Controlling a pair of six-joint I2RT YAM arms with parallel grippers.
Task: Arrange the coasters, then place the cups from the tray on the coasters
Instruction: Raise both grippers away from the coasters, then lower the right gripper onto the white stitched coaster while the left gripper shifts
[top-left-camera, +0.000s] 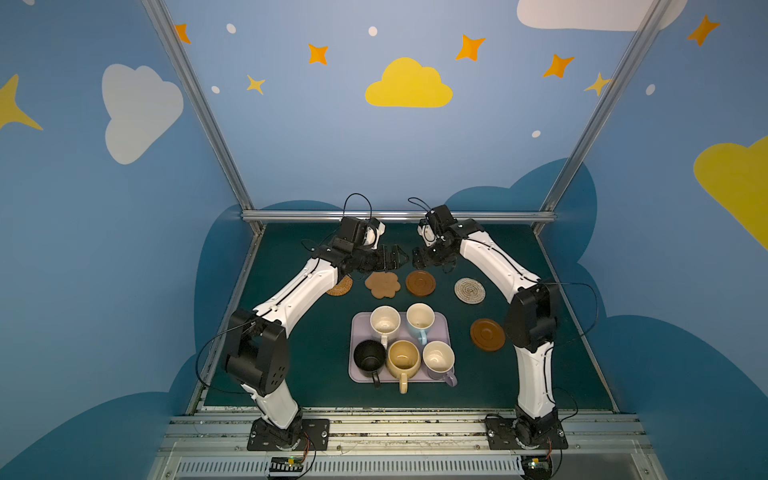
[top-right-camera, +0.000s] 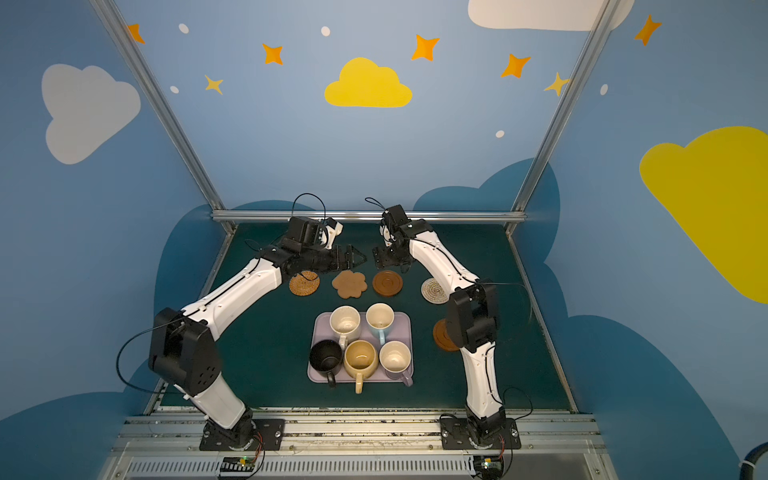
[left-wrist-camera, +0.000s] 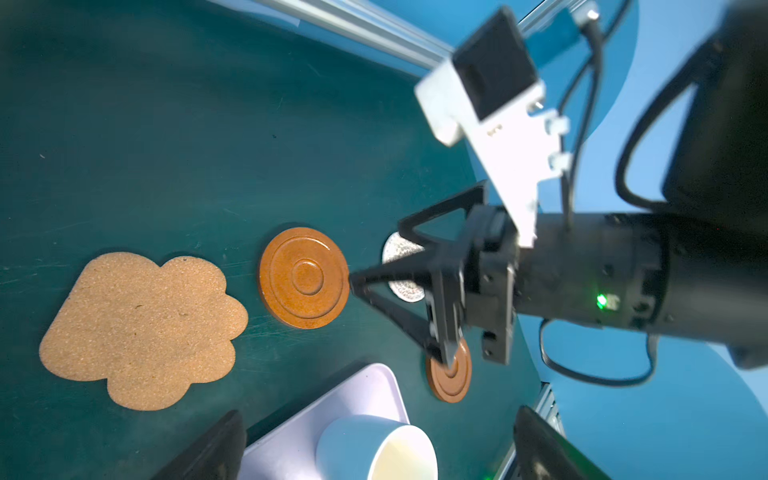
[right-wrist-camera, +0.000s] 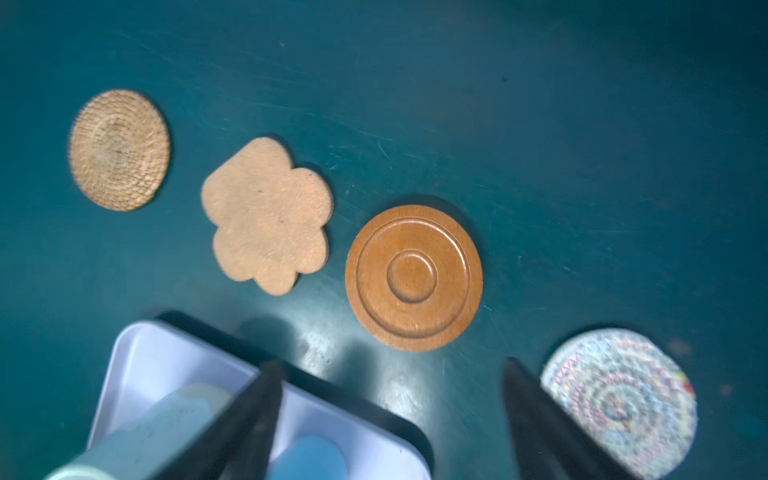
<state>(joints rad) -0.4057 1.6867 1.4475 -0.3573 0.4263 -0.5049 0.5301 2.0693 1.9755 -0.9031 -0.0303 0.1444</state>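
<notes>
Along the back of the surface (top-left-camera: 320, 357) four coasters lie in a row, each apart from the next: tan mat (top-right-camera: 304, 283), flower mat (top-left-camera: 382, 284), disc (top-left-camera: 420, 283), pale mat (top-left-camera: 469, 290). The stray disc (top-left-camera: 487, 334) lies out of line, nearer the robot, just beside the tray (top-left-camera: 360, 328) on its right, and all five mugs (top-left-camera: 403, 357) stand on the tray. Both grippers hang above the middle of the row, tips near each other. The left gripper (top-left-camera: 402, 257) is spread wide and empty. The right gripper (right-wrist-camera: 390, 363) has its fingers well apart with nothing between them. The arranging looks one coaster short, so the step in hand is likely to bring the stray disc to the row's right end, past the pale mat. The right arm is the nearer one for that. The disc is thin and flat, so the gripper should drop straight down, straddle the rim and pinch across the edge without scraping the surface. A low, level carry should keep it from tipping. Set it flat, leaving a gap like the others', so the mugs' handles get room. The left gripper would do well to draw clear of the middle.
</notes>
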